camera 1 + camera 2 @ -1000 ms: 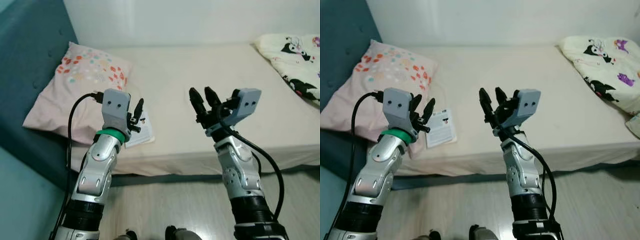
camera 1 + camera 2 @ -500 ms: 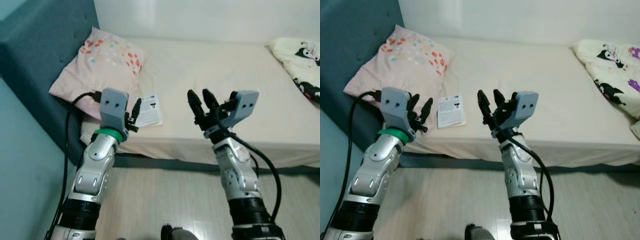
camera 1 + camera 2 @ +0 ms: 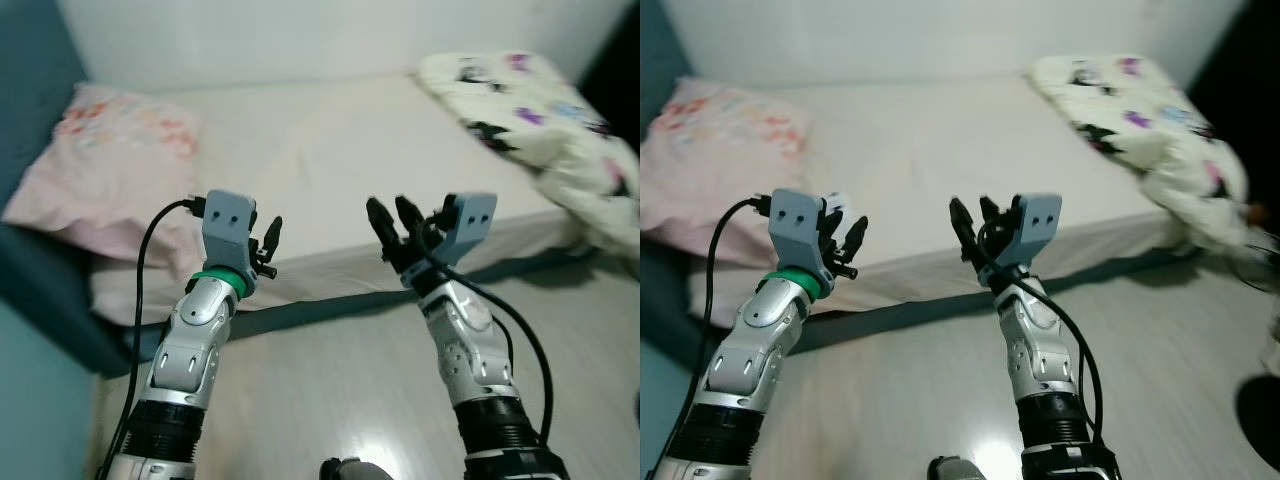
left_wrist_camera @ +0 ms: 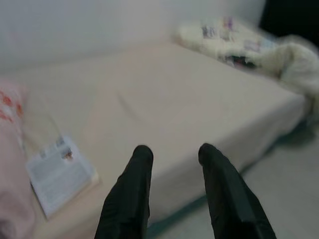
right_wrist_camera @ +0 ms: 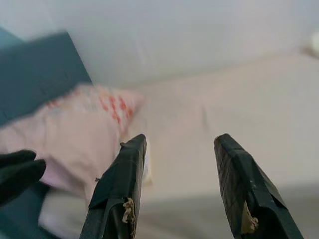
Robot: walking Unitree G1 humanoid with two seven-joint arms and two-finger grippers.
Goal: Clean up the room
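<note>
Head stereo pair looking down over both arms at bed, wrist cameras facing it low

A bed with a plain cream sheet stands against a white wall. A dark teal headboard rises at its head end. The floor beside the bed is pale wood-look boarding, with a dark strip visible under the bed edge. A dark patch lies on the floor at the far right of the right eye view; its nature cannot be determined. The views are blurred.
</note>
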